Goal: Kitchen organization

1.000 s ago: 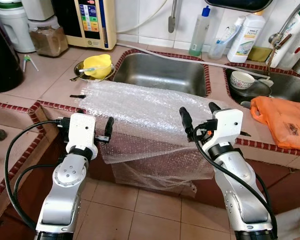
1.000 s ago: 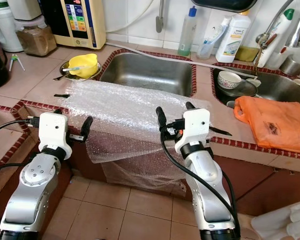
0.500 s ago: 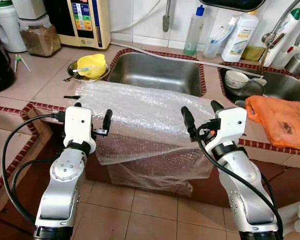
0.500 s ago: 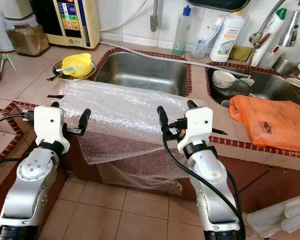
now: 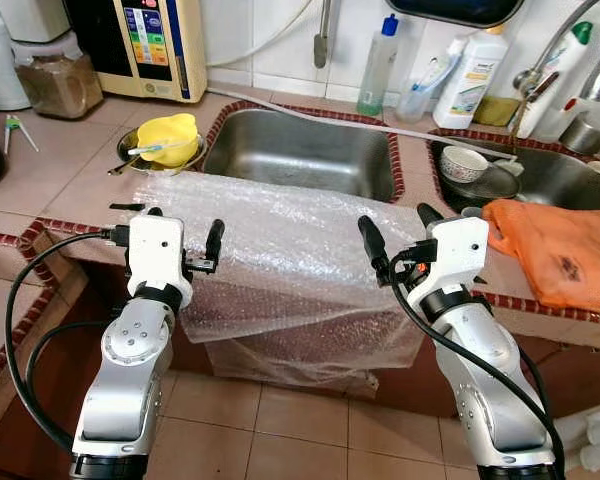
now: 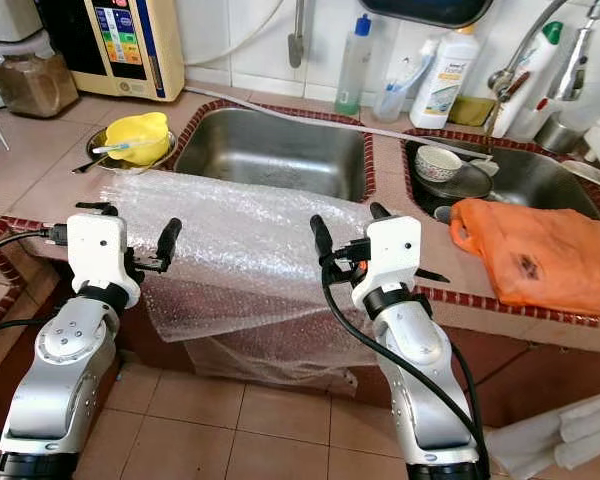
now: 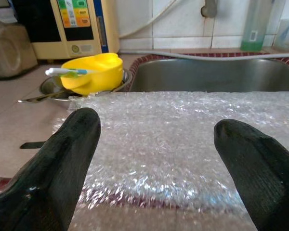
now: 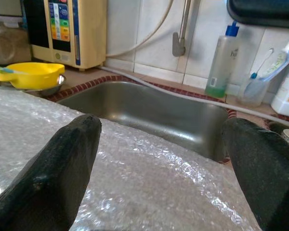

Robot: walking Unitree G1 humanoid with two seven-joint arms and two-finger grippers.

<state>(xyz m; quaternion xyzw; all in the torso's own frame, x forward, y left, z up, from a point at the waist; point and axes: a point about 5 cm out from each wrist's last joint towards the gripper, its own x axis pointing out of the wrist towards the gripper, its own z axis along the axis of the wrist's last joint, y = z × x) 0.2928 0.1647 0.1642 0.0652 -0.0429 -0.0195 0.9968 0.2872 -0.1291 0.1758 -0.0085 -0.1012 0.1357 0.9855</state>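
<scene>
Left eye view: bubble wrap (image 5: 280,240) overhanging counter edge (image 5: 65,232).

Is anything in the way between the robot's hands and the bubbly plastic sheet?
Nothing visible. The bubble wrap lies draped over the counter edge in front of the sink, and the left gripper and right gripper are open right at its near edge, with no object between.

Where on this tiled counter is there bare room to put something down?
Bare tile lies left of the clear bubble wrap sheet and the yellow bowl, in front of the cream appliance. The empty steel sink basin is also free. It is crowded to the right: the orange plastic bag, and the second sink holding a white cup.
</scene>
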